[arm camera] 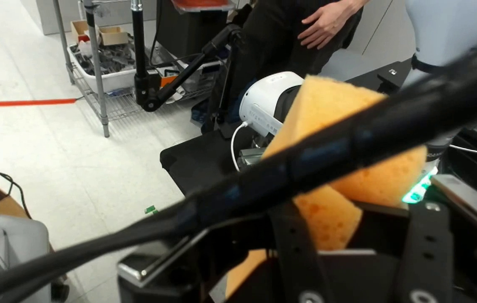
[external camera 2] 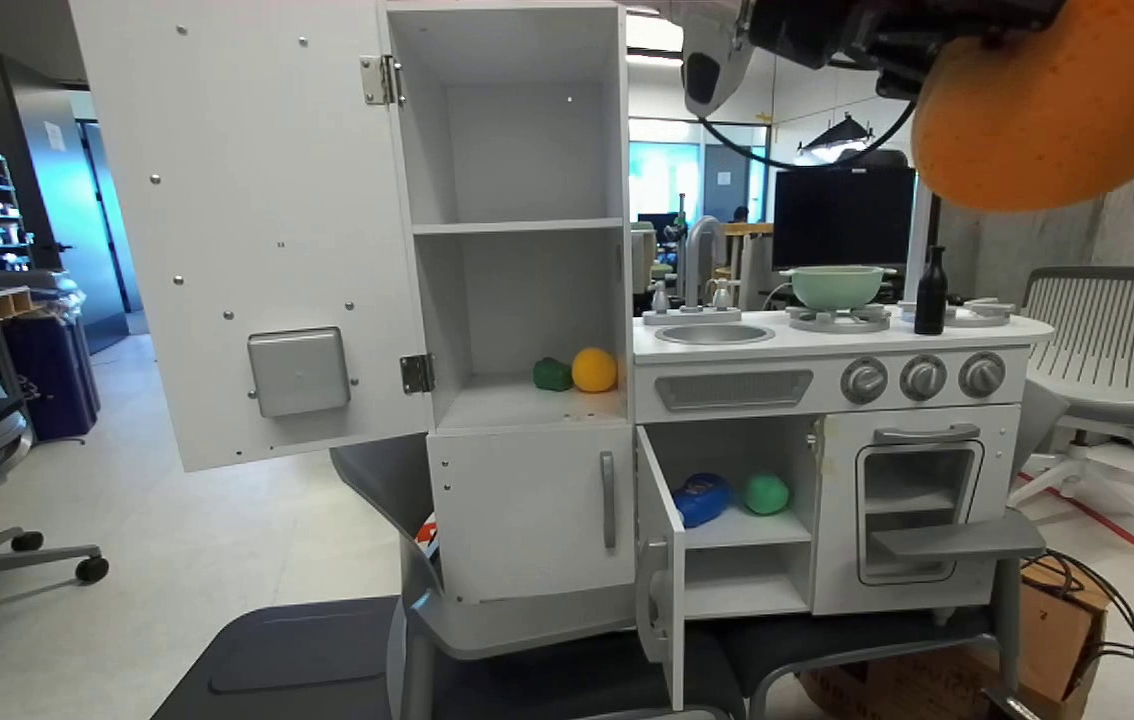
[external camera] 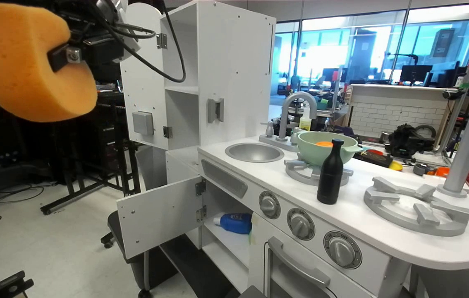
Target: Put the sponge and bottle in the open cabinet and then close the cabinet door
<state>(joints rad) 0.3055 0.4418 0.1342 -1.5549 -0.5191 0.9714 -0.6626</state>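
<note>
Our hand point(external camera: 61, 58) tightly clamps the soft yellow-orange foam sponge point(external camera: 19, 70) aloft; the slim black bottle point(external camera: 330, 176) stands on the white tabletop point(external camera: 355, 195). We should descend first, then enter the low white cabinet point(external camera 2: 747, 442) straight, clear of its white rectangular door point(external camera: 160, 217)

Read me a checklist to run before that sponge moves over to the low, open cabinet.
1. Sponge pinched by the fingers: ok.
2. Cabinet door swung open: ok.
3. Sponge lowered to the level of the cabinet: not ok, held well above it.
4. Room for it on the shelf: cannot tell; a blue bottle and a round green object lie there.
5. Black bottle upright on the countertop for its turn: ok.
</note>
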